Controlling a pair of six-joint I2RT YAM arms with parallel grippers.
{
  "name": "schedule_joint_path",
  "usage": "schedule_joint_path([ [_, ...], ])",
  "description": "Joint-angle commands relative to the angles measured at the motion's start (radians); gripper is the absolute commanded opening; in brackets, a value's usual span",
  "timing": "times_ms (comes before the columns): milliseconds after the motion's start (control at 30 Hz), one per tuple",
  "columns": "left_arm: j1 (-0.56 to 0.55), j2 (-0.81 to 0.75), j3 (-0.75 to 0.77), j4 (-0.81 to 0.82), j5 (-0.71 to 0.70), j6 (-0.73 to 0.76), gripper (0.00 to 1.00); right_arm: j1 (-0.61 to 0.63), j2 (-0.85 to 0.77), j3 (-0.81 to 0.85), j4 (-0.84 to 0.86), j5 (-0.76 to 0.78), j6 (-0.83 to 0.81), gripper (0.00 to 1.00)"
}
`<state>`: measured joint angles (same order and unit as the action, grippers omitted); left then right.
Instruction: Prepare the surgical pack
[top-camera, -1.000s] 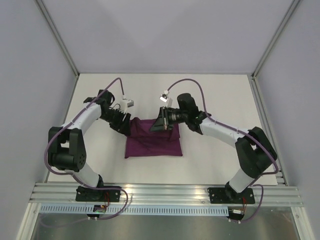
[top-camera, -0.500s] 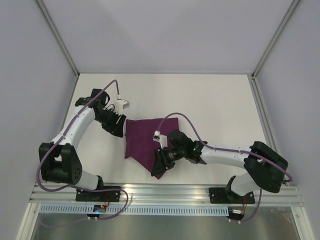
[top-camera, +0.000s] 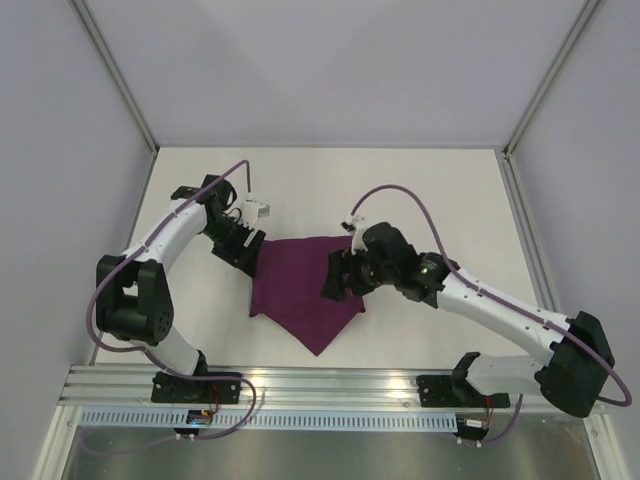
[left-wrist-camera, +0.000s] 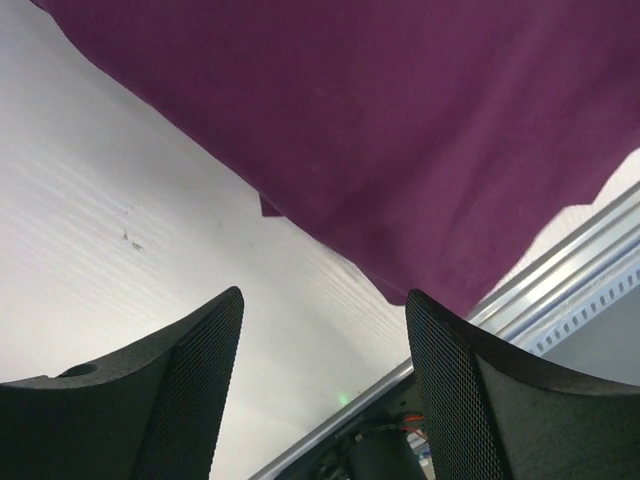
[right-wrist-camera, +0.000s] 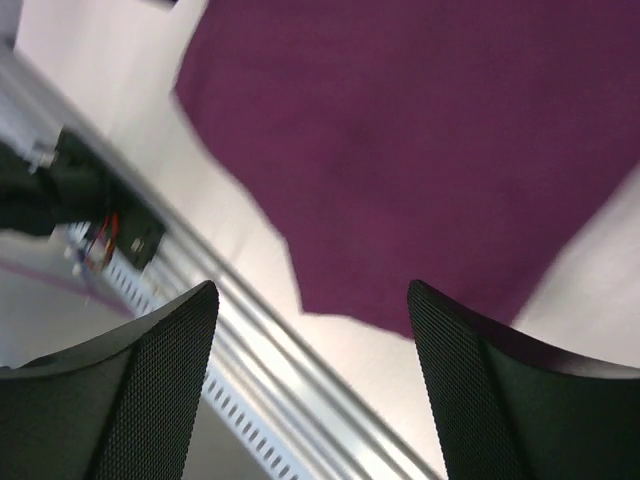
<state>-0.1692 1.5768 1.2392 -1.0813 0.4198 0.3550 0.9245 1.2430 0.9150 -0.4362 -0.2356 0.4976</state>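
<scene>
1. Since half a second ago the right gripper (top-camera: 336, 282) has let go of the cloth's near tip at 6 o'clock and drawn back over the cloth's right half. Its jaws have gone from nearly shut to spread wide. The left gripper (top-camera: 247, 257) has held its place at the cloth's 10 o'clock corner and widened its jaws.
2. In the right wrist view, the right gripper (right-wrist-camera: 312, 290) stands fully spread with nothing between its fingers.
3. In the left wrist view, the left gripper (left-wrist-camera: 325, 300) is also well open and empty, with bare table between its fingers.
4. The purple cloth (top-camera: 300, 295) lies flat at the table's middle. Its far edge runs from 9 to 3 o'clock and one pointed flap reaches toward 6 o'clock. No tray, instruments, gauze or packets show in any view; whether they lie under the cloth cannot be told.
5. The cloth sits directly beneath the right gripper, and from the left gripper it spreads toward 4 o'clock. The 6 o'clock tip is nearer the right arm, and the 10 o'clock corner is just beside the left.
6. The table (top-camera: 420, 190) offers open room at 12, 3 and 9 o'clock. At 6 o'clock the tip is near the aluminium rail (top-camera: 330, 385), so I judge there is little room to move that way.
</scene>
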Motion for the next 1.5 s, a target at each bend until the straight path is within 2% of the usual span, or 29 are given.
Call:
schedule_joint_path([
  [0, 0.0, 0.066, 0.045, 0.046, -0.03, -0.068, 0.74, -0.174, 0.009, 0.01, -0.102, 0.136, -0.04, 0.79],
  [33, -0.001, 0.075, 0.043, 0.055, -0.026, -0.074, 0.72, -0.255, 0.021, 0.004, -0.064, 0.121, -0.044, 0.78],
  [133, -0.026, 0.121, 0.045, 0.076, -0.016, -0.071, 0.7, -0.373, 0.107, -0.004, 0.028, 0.058, -0.057, 0.76],
  [300, -0.035, 0.183, 0.022, 0.113, 0.005, -0.068, 0.65, -0.447, 0.286, -0.031, 0.201, -0.099, -0.008, 0.62],
  [333, -0.035, 0.189, 0.017, 0.119, 0.005, -0.061, 0.6, -0.447, 0.311, -0.037, 0.232, -0.134, -0.004, 0.6],
  [400, -0.035, 0.207, 0.005, 0.13, 0.002, -0.054, 0.51, -0.449, 0.363, -0.05, 0.267, -0.171, 0.019, 0.5],
  [433, -0.035, 0.212, 0.002, 0.132, 0.001, -0.05, 0.39, -0.447, 0.372, -0.067, 0.307, -0.197, 0.025, 0.46],
  [467, -0.035, 0.213, -0.003, 0.139, 0.0, -0.042, 0.34, -0.447, 0.38, -0.076, 0.324, -0.203, 0.033, 0.39],
  [533, -0.035, 0.219, -0.018, 0.15, 0.004, -0.034, 0.21, -0.45, 0.383, -0.088, 0.356, -0.202, 0.045, 0.34],
  [600, -0.035, 0.229, -0.024, 0.161, 0.004, -0.024, 0.13, -0.45, 0.395, -0.087, 0.363, -0.194, 0.047, 0.24],
  [633, -0.035, 0.233, -0.024, 0.164, -0.001, -0.022, 0.05, -0.455, 0.403, -0.082, 0.361, -0.185, 0.047, 0.21],
  [667, -0.035, 0.238, -0.023, 0.175, -0.004, -0.022, 0.02, -0.46, 0.423, -0.068, 0.36, -0.185, 0.048, 0.15],
  [833, -0.035, 0.278, 0.052, 0.202, -0.042, -0.028, 0.0, -0.519, 0.51, 0.014, 0.372, -0.191, 0.058, 0.01],
  [1000, -0.035, 0.341, 0.212, 0.179, -0.11, -0.013, 0.0, -0.541, 0.624, 0.206, 0.3, -0.171, 0.019, 0.01],
  [1067, -0.035, 0.336, 0.238, 0.141, -0.105, 0.022, 0.09, -0.541, 0.657, 0.295, 0.242, -0.163, 0.006, 0.06],
  [1100, -0.035, 0.312, 0.238, 0.129, -0.092, 0.035, 0.25, -0.539, 0.662, 0.317, 0.223, -0.165, -0.007, 0.08],
  [1133, -0.035, 0.292, 0.229, 0.12, -0.085, 0.053, 0.35, -0.541, 0.653, 0.327, 0.196, -0.162, -0.01, 0.11],
  [1167, -0.035, 0.264, 0.192, 0.112, -0.079, 0.09, 0.44, -0.539, 0.641, 0.32, 0.188, -0.154, -0.014, 0.26],
  [1233, -0.035, 0.155, 0.143, 0.113, -0.087, 0.131, 0.64, -0.541, 0.581, 0.277, 0.157, -0.116, -0.03, 0.44],
  [1267, -0.035, 0.073, 0.102, 0.11, -0.098, 0.165, 0.66, -0.543, 0.554, 0.259, 0.148, -0.104, -0.033, 0.53],
  [1367, -0.041, -0.097, 0.062, 0.072, -0.082, 0.209, 0.71, -0.543, 0.406, 0.156, 0.132, -0.045, -0.019, 0.64],
  [1467, -0.114, -0.226, -0.004, 0.134, -0.116, 0.232, 0.77, -0.529, 0.232, 0.018, 0.142, 0.05, 0.05, 0.65],
])
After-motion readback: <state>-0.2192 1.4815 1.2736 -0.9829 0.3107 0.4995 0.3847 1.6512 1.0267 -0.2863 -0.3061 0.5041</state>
